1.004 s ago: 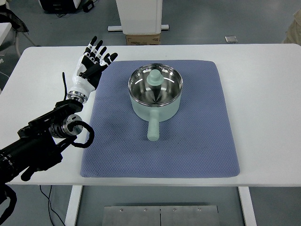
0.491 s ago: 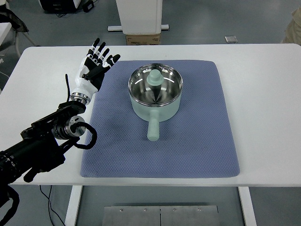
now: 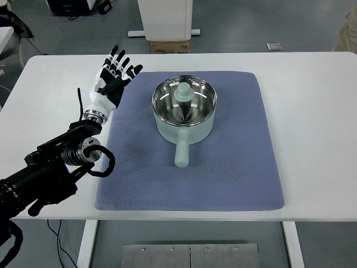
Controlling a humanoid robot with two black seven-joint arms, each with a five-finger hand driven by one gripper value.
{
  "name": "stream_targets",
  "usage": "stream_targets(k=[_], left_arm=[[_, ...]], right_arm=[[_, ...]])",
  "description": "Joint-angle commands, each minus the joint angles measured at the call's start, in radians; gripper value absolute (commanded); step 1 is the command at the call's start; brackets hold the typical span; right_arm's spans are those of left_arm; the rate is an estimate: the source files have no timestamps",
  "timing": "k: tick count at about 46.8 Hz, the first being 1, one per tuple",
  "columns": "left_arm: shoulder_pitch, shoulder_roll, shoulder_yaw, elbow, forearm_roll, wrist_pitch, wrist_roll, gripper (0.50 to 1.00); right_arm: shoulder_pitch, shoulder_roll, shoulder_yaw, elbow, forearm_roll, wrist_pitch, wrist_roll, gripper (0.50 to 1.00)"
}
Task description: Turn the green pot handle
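Bare blue mat (image 3: pixel 234 167) lies open all around the green pot (image 3: pixel 184 114) and its handle (image 3: pixel 182 152). Nothing stands between the left hand (image 3: pixel 111 78) and the pot.

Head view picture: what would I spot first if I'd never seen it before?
Probably the pale green pot in the middle of the blue mat, shiny inside, its handle pointing toward the table's near edge. Next, the robot's left hand at the mat's far-left corner, fingers spread wide and holding nothing, apart from the pot.

pot (image 3: pixel 184 114) on mat (image 3: pixel 223 167), left hand (image 3: pixel 110 81) at mat's left edge
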Motion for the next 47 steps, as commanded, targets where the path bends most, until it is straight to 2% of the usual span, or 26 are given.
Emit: stream_targets(k=[1,15,25,31,47], left_arm=[[0.0,0.0,-0.001,0.0,0.001,0.0,0.0,1.0],[-0.001,0.005,-0.001,0.0,0.005,-0.011,0.0,1.0],[-0.001,0.015,-0.007,-0.009,0.065,-0.014,0.0,1.0],[-0.004,0.049,-0.039,-0.034,0.122,-0.043,0.0,1.0],[-0.055,0.098,-0.048,-0.043,0.142,-0.06,0.0,1.0]], right_arm=[[0.0,0.0,0.0,0.0,0.0,0.0,0.0,1.0],[0.0,0.0,0.0,0.0,0.0,0.0,0.0,1.0],[0.0,0.0,0.0,0.0,0.0,0.0,0.0,1.0],[0.0,0.0,0.0,0.0,0.0,0.0,0.0,1.0],[0.0,0.0,0.0,0.0,0.0,0.0,0.0,1.0]])
